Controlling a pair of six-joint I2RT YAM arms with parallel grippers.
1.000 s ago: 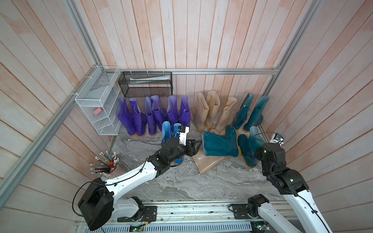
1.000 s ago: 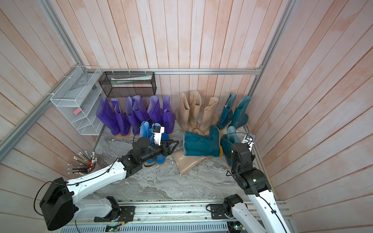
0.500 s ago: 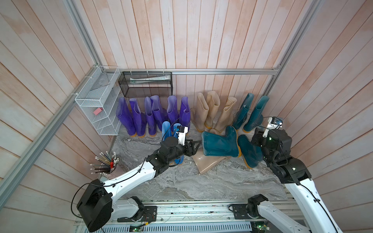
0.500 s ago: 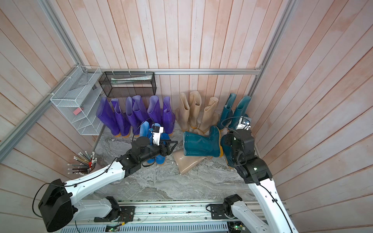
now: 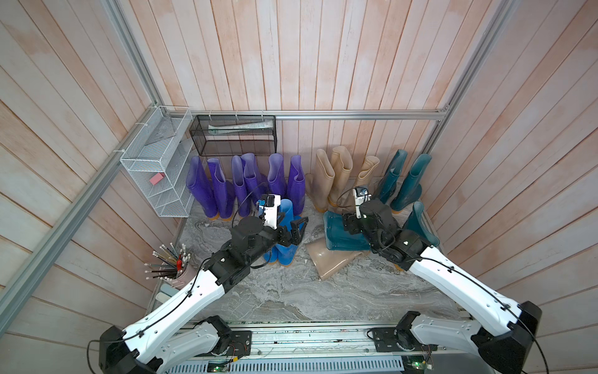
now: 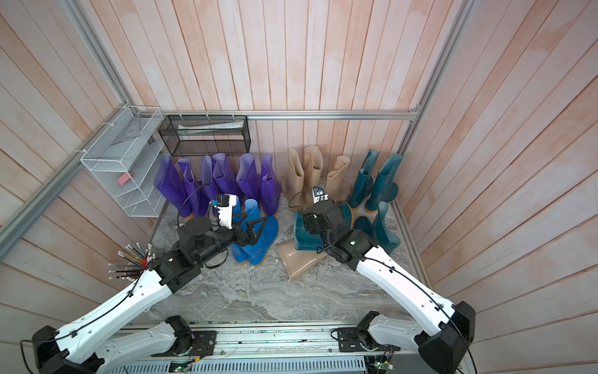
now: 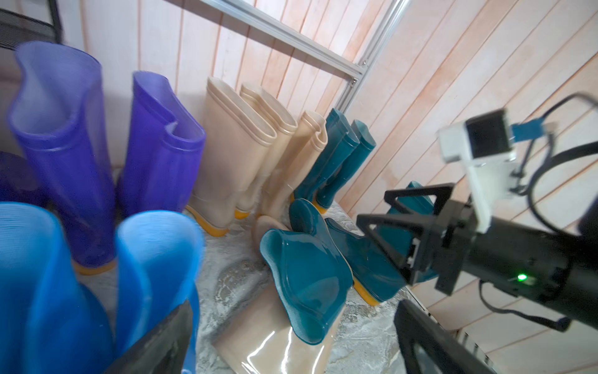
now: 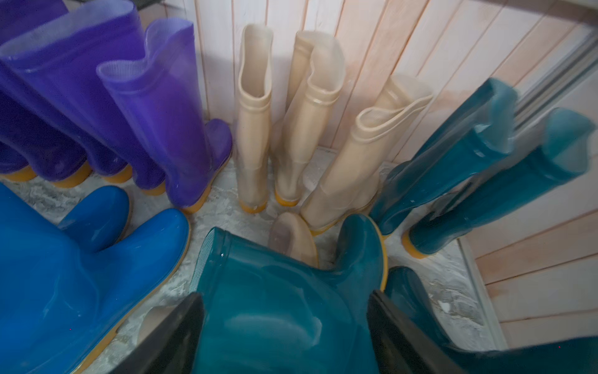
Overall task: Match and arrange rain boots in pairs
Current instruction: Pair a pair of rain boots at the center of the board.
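Note:
Several purple rain boots (image 5: 246,184) stand along the back wall, then three beige ones (image 5: 336,178) and a dark teal pair (image 5: 404,181). A bright blue pair (image 5: 284,249) stands in front of the purple row. One teal boot (image 5: 336,234) lies on its side across a flat beige boot (image 5: 333,264). Another teal boot (image 5: 420,223) stands alone at the right. My left gripper (image 5: 296,231) hovers open over the blue pair (image 6: 259,241), holding nothing. My right gripper (image 5: 348,223) is open, and its fingers (image 8: 174,336) straddle the lying teal boot (image 8: 278,311).
A white wire shelf (image 5: 155,171) hangs on the left wall and a black mesh basket (image 5: 233,136) on the back rail. A cup of pencils (image 5: 171,262) stands at the left floor edge. An aluminium rail (image 5: 430,226) borders the floor on the right.
My right gripper let go of the lone teal boot at the right, swung left over the lying teal boot and opened wide. My left gripper opened wider and drew back a little.

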